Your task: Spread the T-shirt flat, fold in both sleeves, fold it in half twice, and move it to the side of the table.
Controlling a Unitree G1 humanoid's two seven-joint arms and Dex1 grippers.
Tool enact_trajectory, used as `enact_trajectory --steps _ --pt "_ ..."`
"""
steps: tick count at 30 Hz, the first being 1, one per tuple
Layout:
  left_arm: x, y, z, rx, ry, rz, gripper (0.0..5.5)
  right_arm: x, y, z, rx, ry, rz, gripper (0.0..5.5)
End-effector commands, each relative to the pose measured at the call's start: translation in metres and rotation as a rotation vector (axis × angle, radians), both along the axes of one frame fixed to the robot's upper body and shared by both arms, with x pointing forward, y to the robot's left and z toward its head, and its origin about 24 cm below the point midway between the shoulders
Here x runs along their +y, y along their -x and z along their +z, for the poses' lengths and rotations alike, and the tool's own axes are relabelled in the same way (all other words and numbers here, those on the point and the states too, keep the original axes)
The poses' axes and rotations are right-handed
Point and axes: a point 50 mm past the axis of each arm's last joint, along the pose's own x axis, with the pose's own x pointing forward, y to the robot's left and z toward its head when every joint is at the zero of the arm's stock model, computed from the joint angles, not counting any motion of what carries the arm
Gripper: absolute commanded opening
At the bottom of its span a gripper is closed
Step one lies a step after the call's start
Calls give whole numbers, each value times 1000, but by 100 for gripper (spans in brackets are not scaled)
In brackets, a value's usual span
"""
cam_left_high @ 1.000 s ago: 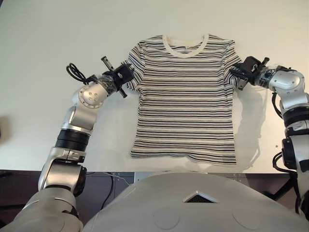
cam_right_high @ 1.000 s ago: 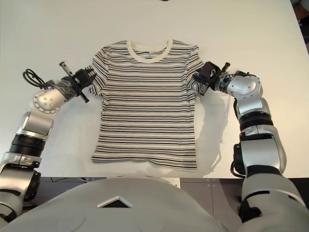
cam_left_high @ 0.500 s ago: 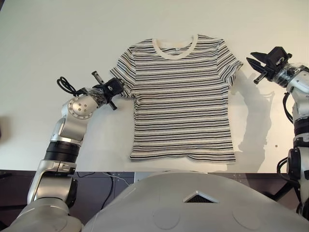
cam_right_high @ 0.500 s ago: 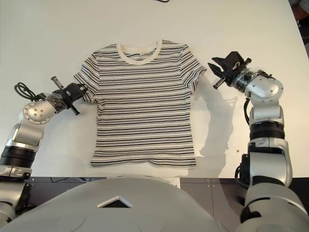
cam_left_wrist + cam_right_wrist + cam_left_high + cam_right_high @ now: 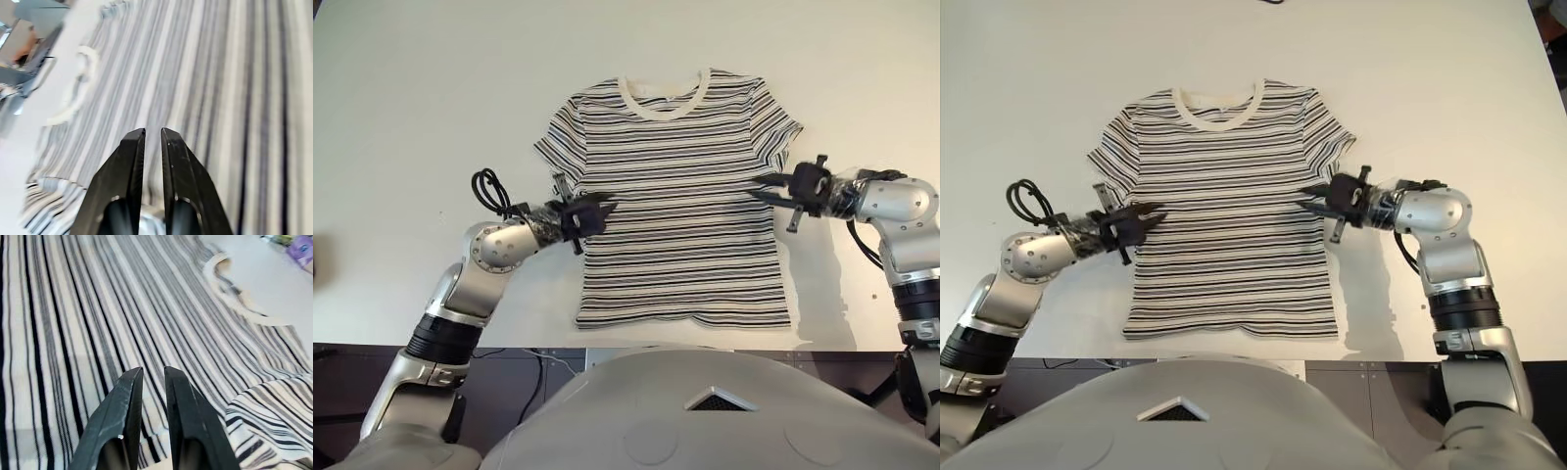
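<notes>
On the white table [image 5: 411, 98] I see the cream, dark-striped short-sleeved T-shirt [image 5: 680, 196] lying flat at the middle. Its collar points to the far edge and its hem to the near edge, with both sleeves spread. My left gripper [image 5: 607, 206] and right gripper [image 5: 756, 192] point inward over its side edges, jaws nearly together, gripping nothing.

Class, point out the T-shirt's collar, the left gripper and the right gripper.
T-shirt collar [image 5: 663, 105]: left eye view, front of the neckband.
left gripper [image 5: 152, 132]: left wrist view, between its fingertips.
right gripper [image 5: 152, 369]: right wrist view, between its fingertips.
</notes>
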Motion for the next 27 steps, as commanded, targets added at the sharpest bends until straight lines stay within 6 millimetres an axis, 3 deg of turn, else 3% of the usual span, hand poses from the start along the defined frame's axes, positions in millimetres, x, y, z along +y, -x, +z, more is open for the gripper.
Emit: enact_trajectory --steps 1,5,7,12,14,19,23,27 --pt "7 -3 -21 30 -105 -34 57 -1 -7 -10 -37 109 25 78" --pt "15 -25 -40 5 -189 -1 57 -3 -35 -15 -143 173 -59 78" --pt "16 -40 -40 -37 -189 35 57 -1 -47 -15 -217 201 -90 78" --pt "14 -56 -21 -153 -100 98 57 3 -48 -12 -290 146 -85 78" --pt "13 -56 -5 -209 -38 123 57 5 -41 -2 -295 61 -76 78" --pt "-7 -20 24 -216 103 96 57 1 -19 20 -251 -43 -64 78" --pt "-13 27 19 -81 43 -24 57 -4 14 12 -153 22 15 78" --pt "-7 54 7 64 -31 -114 57 -10 39 -7 -22 122 96 78"
